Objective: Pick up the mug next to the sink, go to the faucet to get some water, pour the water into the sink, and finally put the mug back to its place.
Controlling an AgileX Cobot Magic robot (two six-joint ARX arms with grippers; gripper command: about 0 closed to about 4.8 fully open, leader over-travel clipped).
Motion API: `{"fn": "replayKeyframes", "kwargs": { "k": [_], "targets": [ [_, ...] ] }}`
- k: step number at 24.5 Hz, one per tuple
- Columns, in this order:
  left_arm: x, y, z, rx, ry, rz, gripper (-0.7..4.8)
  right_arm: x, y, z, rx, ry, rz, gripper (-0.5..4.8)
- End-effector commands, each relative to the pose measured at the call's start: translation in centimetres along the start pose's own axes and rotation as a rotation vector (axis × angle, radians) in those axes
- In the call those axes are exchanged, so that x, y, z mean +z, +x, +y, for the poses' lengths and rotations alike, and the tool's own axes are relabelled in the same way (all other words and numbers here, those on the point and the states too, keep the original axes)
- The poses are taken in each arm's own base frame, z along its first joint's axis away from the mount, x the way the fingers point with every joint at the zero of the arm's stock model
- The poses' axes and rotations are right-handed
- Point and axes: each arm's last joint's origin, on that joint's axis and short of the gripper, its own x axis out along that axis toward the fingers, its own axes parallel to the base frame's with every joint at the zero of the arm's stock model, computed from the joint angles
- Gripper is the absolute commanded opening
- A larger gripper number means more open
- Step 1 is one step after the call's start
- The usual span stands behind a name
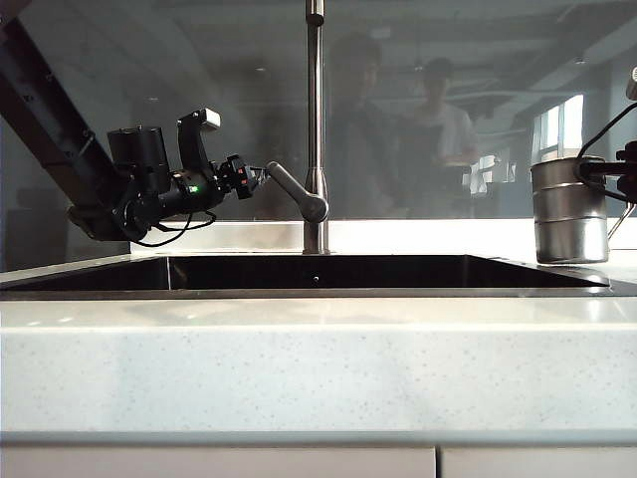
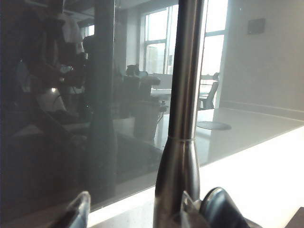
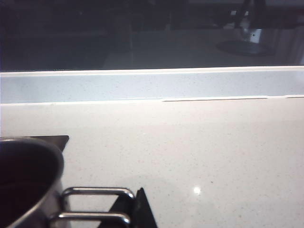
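So the right end effector (image 3: 130,209) is clamped shut on the mug (image 1: 568,211) handle, mug sitting at the tabletop (image 1: 318,349) right of the sink (image 1: 318,273). Left end effector (image 1: 261,176) half open beside the faucet (image 1: 315,119) lever (no water running). Start or finish, can't tell.

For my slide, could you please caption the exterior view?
Left pincer open at faucet lever; right pincer grips mug beside sink.

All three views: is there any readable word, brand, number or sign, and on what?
None can be read.
The mug, faucet and counter carry no print.
The left gripper shows a green light but no writing; the right gripper shows nothing.
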Motion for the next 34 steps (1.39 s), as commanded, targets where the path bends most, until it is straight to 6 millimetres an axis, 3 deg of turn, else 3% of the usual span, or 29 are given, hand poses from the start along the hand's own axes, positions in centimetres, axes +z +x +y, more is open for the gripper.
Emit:
{"fn": "replayKeyframes", "kwargs": {
  "k": [1, 3, 7, 21, 24, 34],
  "targets": [
    [0.4, 0.0, -0.1, -0.011, 0.015, -0.016, 2.41, 0.6, 0.0, -0.1, -0.004, 0.000, -0.040, 0.00],
    [0.4, 0.0, -0.1, -0.011, 0.015, -0.016, 2.41, 0.4, 0.1, -0.1, -0.008, -0.006, -0.022, 0.00],
    [0.4, 0.0, -0.1, -0.011, 0.015, -0.016, 2.41, -0.2, 0.0, -0.1, -0.011, -0.007, 0.041, 0.54],
    [0.4, 0.0, -0.1, -0.011, 0.015, -0.016, 2.41, -0.3, -0.1, -0.1, -0.010, -0.007, 0.075, 0.66],
    [0.4, 0.0, -0.1, -0.012, 0.015, -0.017, 2.41, 0.2, -0.3, -0.1, -0.010, -0.007, 0.076, 1.00],
    [0.4, 0.1, -0.1, -0.012, 0.016, -0.018, 2.41, 0.8, -1.8, -0.4, -0.037, -0.008, 0.115, 1.00]
  ]
}}
